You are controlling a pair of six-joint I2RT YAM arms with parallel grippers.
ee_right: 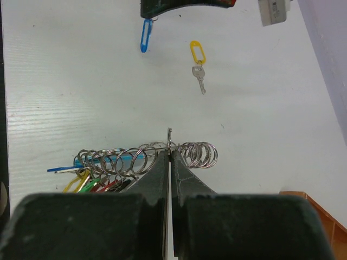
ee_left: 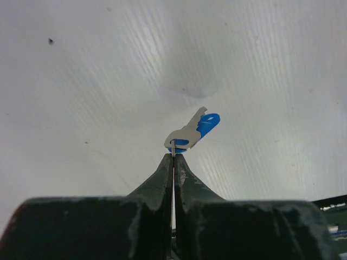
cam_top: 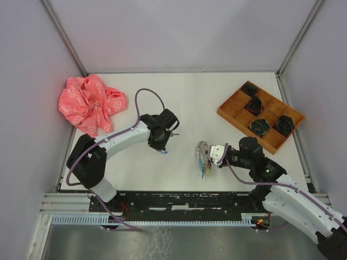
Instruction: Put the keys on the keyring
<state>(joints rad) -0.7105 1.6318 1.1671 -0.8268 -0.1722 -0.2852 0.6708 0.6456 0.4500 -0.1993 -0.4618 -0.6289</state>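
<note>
Near the middle of the table (cam_top: 184, 92), we pinch the chain of keyrings (ee_right: 198, 154) in our right gripper (ee_right: 169, 153), its fingers pressed together on one ring; a bunch of coloured keys (ee_right: 89, 181) sits at one end of the chain. Well apart from it, our left gripper (ee_left: 173, 156) pinches a blue-tagged key (ee_left: 187, 132) by one end above the white surface; a yellow-tagged key (ee_right: 198, 67) lies loose beyond the rings, apart from them.

Bright even overhead light; soft shadows; sheen streaks on table (ee_left: 135, 54); near fingers (ee_left: 154, 189) slightly blurred.
</note>
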